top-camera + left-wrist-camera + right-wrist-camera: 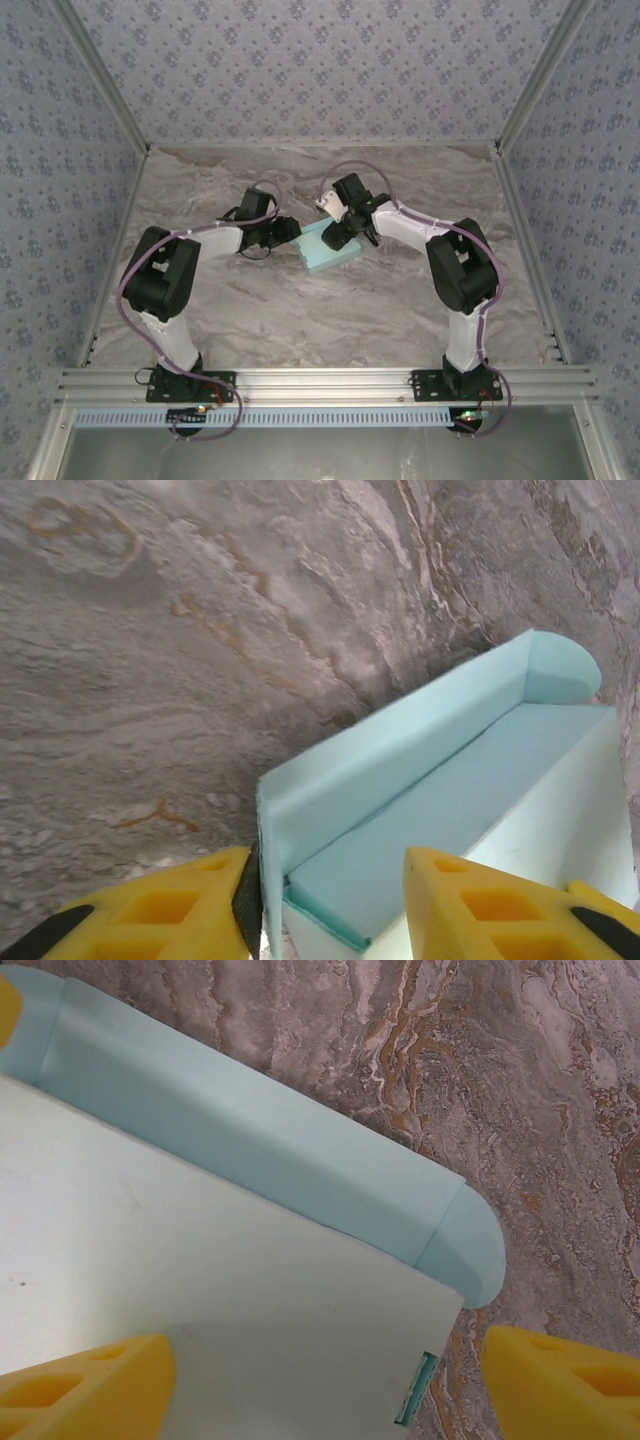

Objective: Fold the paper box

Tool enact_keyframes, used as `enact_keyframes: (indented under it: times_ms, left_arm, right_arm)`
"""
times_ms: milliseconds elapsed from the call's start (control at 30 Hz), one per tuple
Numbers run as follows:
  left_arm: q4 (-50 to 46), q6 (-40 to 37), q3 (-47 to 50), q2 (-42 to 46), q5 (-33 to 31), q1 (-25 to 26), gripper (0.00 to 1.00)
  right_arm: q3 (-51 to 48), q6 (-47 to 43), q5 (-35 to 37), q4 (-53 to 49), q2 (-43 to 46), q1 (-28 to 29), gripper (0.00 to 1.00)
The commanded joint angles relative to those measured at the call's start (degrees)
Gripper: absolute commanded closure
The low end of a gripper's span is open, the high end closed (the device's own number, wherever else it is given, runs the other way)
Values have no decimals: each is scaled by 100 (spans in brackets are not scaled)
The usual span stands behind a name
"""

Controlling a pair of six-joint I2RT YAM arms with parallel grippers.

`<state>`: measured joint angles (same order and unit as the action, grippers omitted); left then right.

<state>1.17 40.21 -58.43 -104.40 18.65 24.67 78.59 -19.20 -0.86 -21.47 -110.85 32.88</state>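
Left gripper (330, 905) astride paper box (440, 780) wall, right gripper (328, 1365) spread wide

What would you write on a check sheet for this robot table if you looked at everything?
Surface: grey-brown marbled table.
Job's things: pale blue box, partly folded, one long wall up with a rounded tab at its end.
Clutter: nothing seen.
End effectors: left end effector open, one finger against the box's end wall; right end effector open wide over the box's pale panel.
Cables: purple cables, hanging in loose loops.
Surroundings: patterned walls; metal rail at the near edge.
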Motion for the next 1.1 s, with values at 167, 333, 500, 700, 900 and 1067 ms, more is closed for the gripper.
enact_keyframes:
  times_ms: [167,333,500,700,900,1067]
  left_arm:
    - [-1076,-322,-449,-268,-609,257,79]
    - [-1080,-468,-475,-291,-890,310,91]
    - [-940,-584,-448,-223,-910,323,100]
    - [-882,-692,-441,-134,-958,346,100]
    - [-860,-673,-485,-133,-922,367,100]
    - [-897,-702,-551,-124,-875,372,100]
  right_arm:
    - [-87,307,-117,-82,-114,-6,18]
    - [-160,525,-182,137,-23,-45,18]
    - [-497,1113,-183,722,482,-210,16]
    - [-571,2805,-768,707,1111,-1153,13]
    - [626,3879,-2036,-1127,151,-1925,23]
    - [777,3977,-2919,-1039,-454,-1934,32]
